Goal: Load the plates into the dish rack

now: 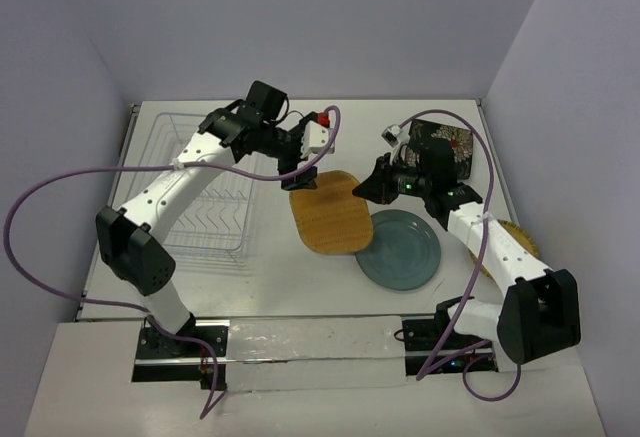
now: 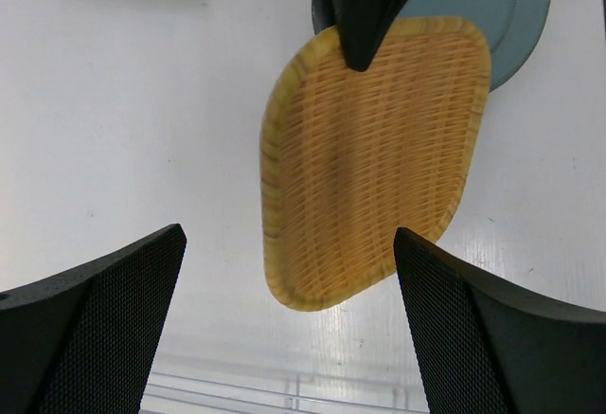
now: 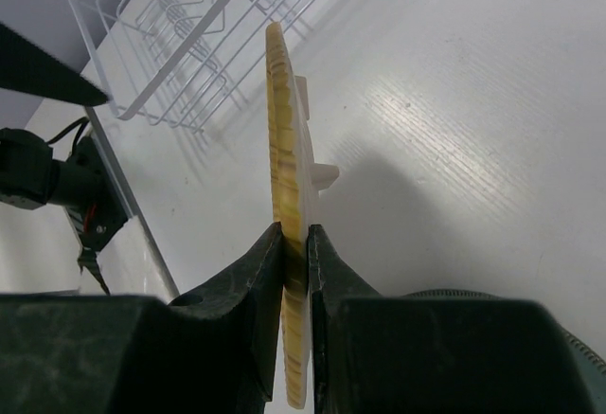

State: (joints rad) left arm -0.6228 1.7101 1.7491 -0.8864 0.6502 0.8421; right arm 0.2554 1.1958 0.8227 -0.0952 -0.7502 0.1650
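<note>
My right gripper is shut on the right edge of the woven tan plate and holds it above the table; the right wrist view shows the plate edge-on between the shut jaws. My left gripper is open and empty, just above the plate's far-left corner, not touching it. The white dish rack stands at the left. The teal-grey plate lies flat beside the woven one. The black floral plate sits at the back right. The small yellow-tan plate is mostly hidden behind my right arm.
The left wrist view shows the right gripper's fingers on the plate's far edge, the teal plate behind it, and rack wires at the bottom. The rack lies beyond the plate in the right wrist view. Walls enclose the table.
</note>
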